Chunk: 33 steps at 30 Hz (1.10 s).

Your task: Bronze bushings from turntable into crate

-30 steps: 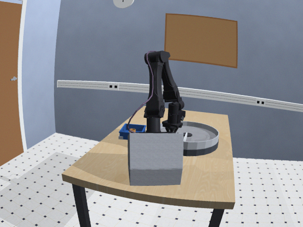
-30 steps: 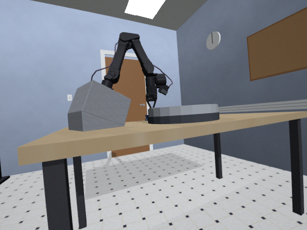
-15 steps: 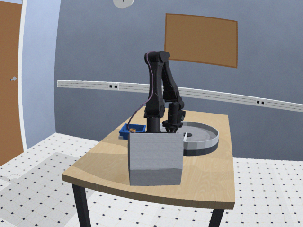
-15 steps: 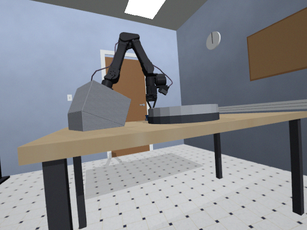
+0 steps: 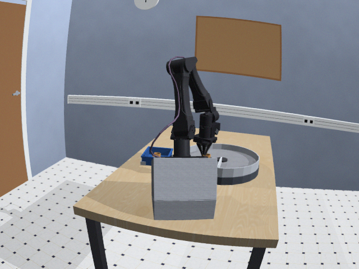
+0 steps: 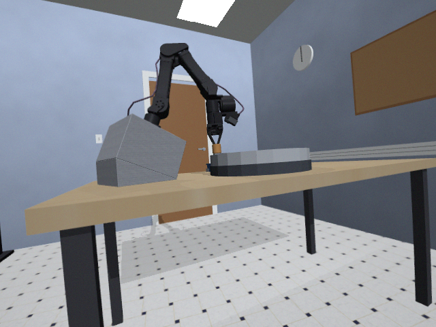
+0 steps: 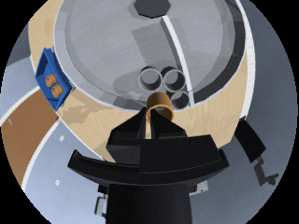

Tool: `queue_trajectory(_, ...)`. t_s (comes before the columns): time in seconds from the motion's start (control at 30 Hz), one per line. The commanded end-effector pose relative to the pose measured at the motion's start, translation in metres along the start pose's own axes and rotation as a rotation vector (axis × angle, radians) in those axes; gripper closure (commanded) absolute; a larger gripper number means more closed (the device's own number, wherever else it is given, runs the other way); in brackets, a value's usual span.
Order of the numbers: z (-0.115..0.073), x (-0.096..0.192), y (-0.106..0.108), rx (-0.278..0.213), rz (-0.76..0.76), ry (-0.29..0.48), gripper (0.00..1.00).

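My gripper [image 6: 214, 142] is shut on a bronze bushing [image 6: 216, 148] and holds it just above the rim of the grey turntable [image 6: 260, 161]. In the wrist view the bushing [image 7: 160, 104] hangs between my fingers [image 7: 151, 126] over the near edge of the turntable [image 7: 146, 37]. Three steel bushings [image 7: 166, 81] sit clustered on the turntable beside its white divider. The blue crate lies to the left of the turntable and holds two bronze bushings. In the top view the crate [image 5: 156, 151] shows one bronze bushing [image 5: 157, 153].
A large grey block [image 5: 183, 188] stands at the table's front, in front of the arm's base. A dark hub [image 7: 152, 6] sits at the turntable's centre. The table edge lies close behind the crate.
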State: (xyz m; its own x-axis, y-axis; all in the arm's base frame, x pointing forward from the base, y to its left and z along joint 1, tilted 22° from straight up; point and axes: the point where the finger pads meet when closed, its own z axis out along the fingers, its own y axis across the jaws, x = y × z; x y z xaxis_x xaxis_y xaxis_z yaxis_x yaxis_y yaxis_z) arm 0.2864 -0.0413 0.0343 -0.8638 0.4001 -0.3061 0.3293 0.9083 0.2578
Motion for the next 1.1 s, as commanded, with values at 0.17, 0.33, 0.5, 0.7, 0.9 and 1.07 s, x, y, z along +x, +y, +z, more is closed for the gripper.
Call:
queue_trajectory(0.17, -0.037, -0.005, 0.0, -0.005, 0.001, -0.005, 1.0)
queue_trajectory(0.33, -0.037, -0.005, -0.001, -0.002, 0.001, -0.006, 1.0)
queue_trajectory(0.5, -0.037, -0.005, -0.001, -0.002, 0.002, -0.006, 1.0)
queue_trajectory(0.7, -0.037, -0.005, -0.001, -0.002, 0.003, -0.006, 1.0)
queue_trajectory(0.9, -0.037, -0.005, -0.001, -0.002, 0.003, -0.006, 1.0)
queue_trajectory(1.07, -0.037, -0.005, -0.001, -0.002, 0.003, -0.006, 1.0)
